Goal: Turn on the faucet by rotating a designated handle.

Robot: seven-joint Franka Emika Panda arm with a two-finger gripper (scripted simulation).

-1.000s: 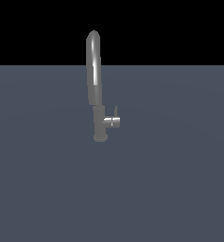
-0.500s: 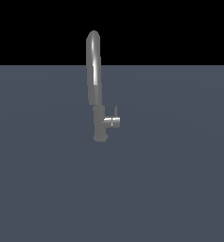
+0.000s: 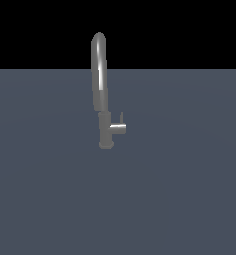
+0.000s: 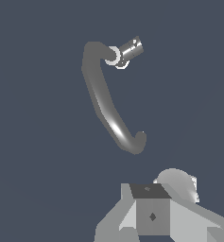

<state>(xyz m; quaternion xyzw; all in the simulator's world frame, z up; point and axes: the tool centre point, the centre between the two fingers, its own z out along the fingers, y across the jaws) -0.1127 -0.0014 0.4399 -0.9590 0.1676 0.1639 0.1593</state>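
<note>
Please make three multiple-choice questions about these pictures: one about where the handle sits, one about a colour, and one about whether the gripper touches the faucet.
1. In the exterior view, on which side of the faucet is the handle?
A. exterior view's left
B. exterior view's right
C. on top of the spout

2. What colour is the faucet?
A. grey metal
B. red
C. gold

3. Is the gripper touching the faucet?
A. yes, it clamps the handle
B. yes, it holds the spout
C. no, it is apart

Answers: 1 B, the stub and pin stick out that way. 2 A, both views show grey. 3 C, the wrist view shows a gap.
</note>
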